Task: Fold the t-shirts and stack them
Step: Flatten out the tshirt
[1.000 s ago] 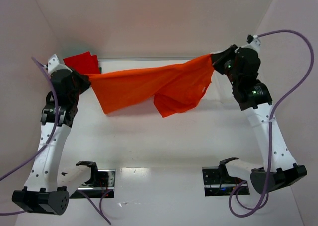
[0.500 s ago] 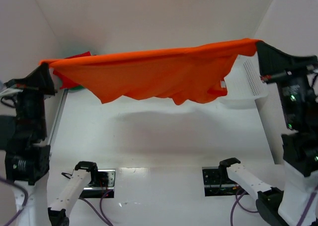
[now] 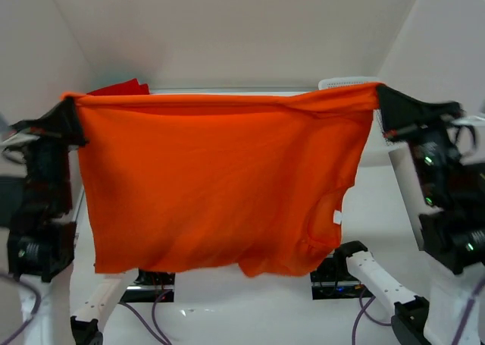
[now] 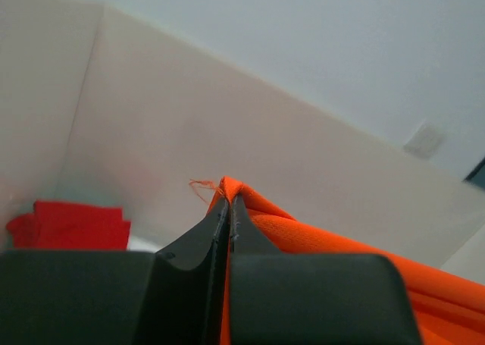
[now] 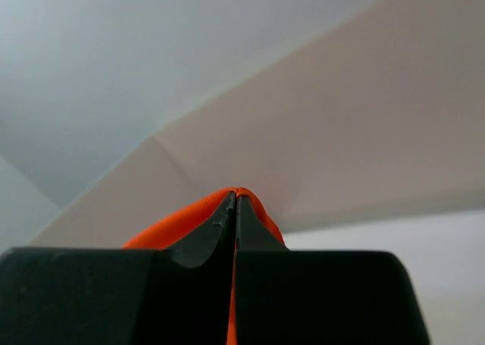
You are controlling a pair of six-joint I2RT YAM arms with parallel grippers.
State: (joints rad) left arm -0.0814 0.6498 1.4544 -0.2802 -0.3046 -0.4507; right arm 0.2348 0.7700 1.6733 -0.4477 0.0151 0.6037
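An orange t-shirt [image 3: 212, 178] hangs spread wide in the air, stretched between both grippers and covering most of the table. My left gripper [image 3: 72, 111] is shut on its top left corner; the left wrist view shows the cloth [image 4: 303, 231] pinched between the closed jaws [image 4: 229, 201]. My right gripper [image 3: 381, 102] is shut on the top right corner; the right wrist view shows orange cloth [image 5: 163, 227] wrapped over the closed jaw tips [image 5: 236, 197]. A folded red t-shirt [image 3: 117, 88] lies at the back left, also in the left wrist view [image 4: 72, 225].
A white basket [image 3: 348, 82] shows its rim just above the shirt's top edge at the back right. White walls close in on the left, back and right. The two arm bases [image 3: 337, 273] stand at the near edge, partly behind the hanging shirt.
Both arms have lifted the orange shirt up off the table. It was bunched between the grippers, then stretched out, and now hangs down as a flat sheet facing the camera.
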